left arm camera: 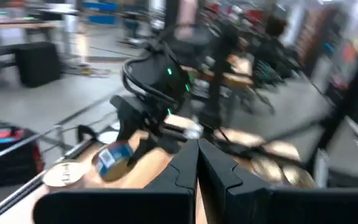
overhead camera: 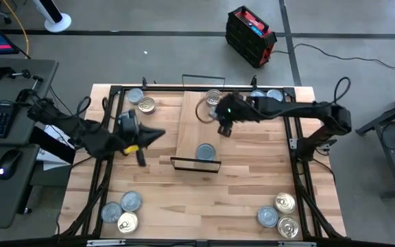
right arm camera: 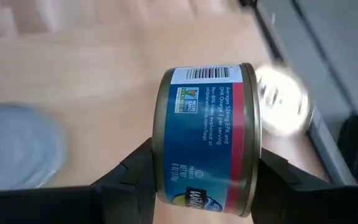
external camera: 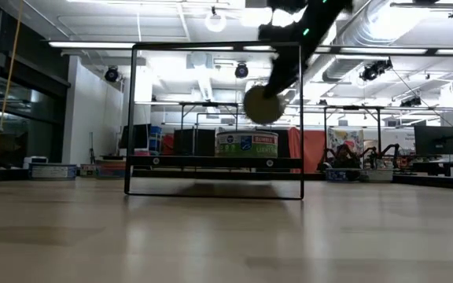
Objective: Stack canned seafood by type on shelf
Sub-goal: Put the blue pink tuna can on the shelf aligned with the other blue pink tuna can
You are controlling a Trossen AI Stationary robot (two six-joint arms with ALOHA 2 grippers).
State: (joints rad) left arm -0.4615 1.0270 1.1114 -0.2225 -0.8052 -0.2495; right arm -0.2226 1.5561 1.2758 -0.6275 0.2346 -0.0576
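The shelf (overhead camera: 196, 127) is a light-wood plank with black wire frames at its ends. A blue-grey-topped tin (overhead camera: 206, 152) sits on its near end and a shiny-lidded tin (overhead camera: 213, 97) on its far end. My right gripper (overhead camera: 223, 127) hangs above the middle of the shelf, shut on a blue-labelled tin (right arm camera: 207, 140), which the low view shows raised over the tin on the shelf (external camera: 246, 144). My left gripper (overhead camera: 156, 135) hovers left of the shelf, shut and holding nothing; its wrist view shows the fingers (left arm camera: 197, 158) together. My right gripper pinches the blue-labelled tin between its two fingers, one finger (right arm camera: 135, 171) on each flat face (right arm camera: 160, 155), with the label wall facing the wrist camera. The fingers come from above, slanting down. The tin (external camera: 263, 104) stands on edge, lifted clear above the shelf.
Loose tins lie in groups on the table: two at the far left (overhead camera: 141, 101), two at the far right (overhead camera: 266, 96), three at the near left (overhead camera: 123, 211), three at the near right (overhead camera: 280, 215). The black table frame (overhead camera: 297, 137) runs along the sides.
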